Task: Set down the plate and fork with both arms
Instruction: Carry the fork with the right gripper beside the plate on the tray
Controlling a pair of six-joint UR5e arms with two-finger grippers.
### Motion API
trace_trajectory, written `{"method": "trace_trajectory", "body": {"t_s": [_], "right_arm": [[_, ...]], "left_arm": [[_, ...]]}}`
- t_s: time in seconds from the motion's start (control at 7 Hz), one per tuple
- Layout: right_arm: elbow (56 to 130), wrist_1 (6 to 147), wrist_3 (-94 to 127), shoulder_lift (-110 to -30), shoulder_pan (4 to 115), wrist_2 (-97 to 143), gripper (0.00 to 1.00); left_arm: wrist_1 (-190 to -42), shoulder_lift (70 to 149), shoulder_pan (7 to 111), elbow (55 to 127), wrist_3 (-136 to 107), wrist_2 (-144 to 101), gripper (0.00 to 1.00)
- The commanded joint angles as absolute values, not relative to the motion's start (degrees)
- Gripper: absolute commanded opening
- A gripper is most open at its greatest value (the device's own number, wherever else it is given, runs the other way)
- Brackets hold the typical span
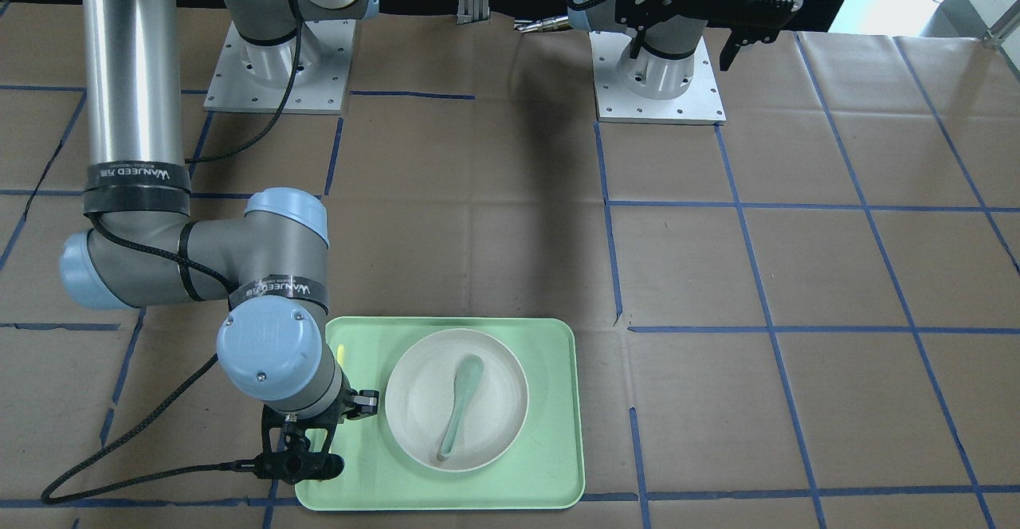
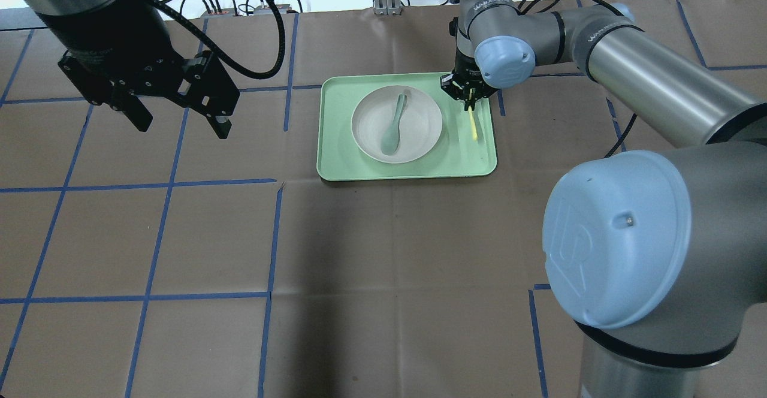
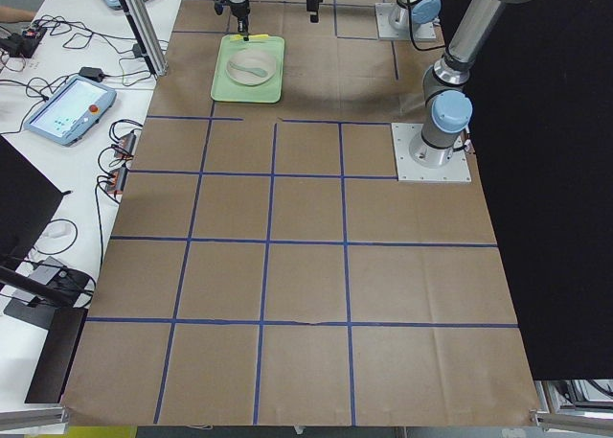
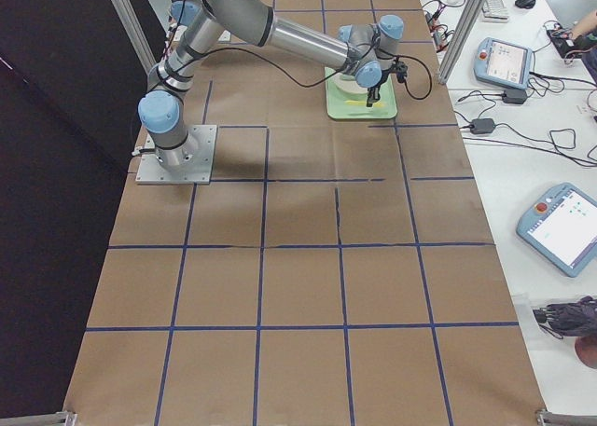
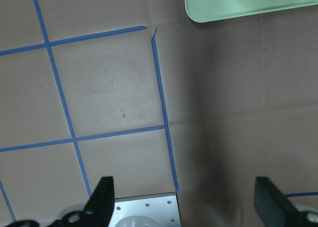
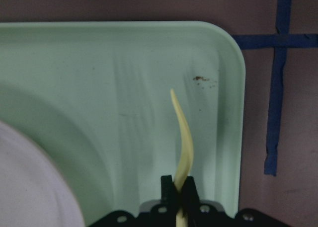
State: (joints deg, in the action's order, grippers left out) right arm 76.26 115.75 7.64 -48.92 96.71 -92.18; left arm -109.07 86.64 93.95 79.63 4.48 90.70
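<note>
Now | right fingers (image 6: 168, 189) pinch fork (image 2: 473, 125) | axis along tray's (image 2: 407, 170) short side, free end toward arm bases (image 1: 279, 59) | left fingers (image 5: 103, 197) spread

In the front-facing view the right arm (image 1: 275, 354) hides most of the fork (image 1: 340, 351). Picture edges cut off the plate (image 6: 30, 187) in the right wrist view, the tray (image 5: 213, 8) in the left.

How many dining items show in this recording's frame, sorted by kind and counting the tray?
tray: 1
plate: 1
spoon: 1
fork: 1
Total: 4
</note>
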Motion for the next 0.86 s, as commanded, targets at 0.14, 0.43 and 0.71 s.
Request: {"method": "trace_trajectory", "body": {"t_s": [0.14, 0.43, 0.71], "right_arm": [[76.1, 116.2, 8.1, -48.1, 97.1, -92.4, 0.24], [75.6, 115.7, 8.0, -48.8, 96.9, -92.5, 1.0], [75.6, 112.3, 8.0, -52.7, 96.7, -92.4, 1.0]], "left_arm": [[-109.1, 86.6, 94.0, 79.6, 4.5, 90.8, 1.0], [-109.1, 86.6, 94.0, 79.7, 4.5, 90.8, 1.0], [-109.1, 86.7, 94.0, 79.7, 4.5, 90.9, 1.0]]}}
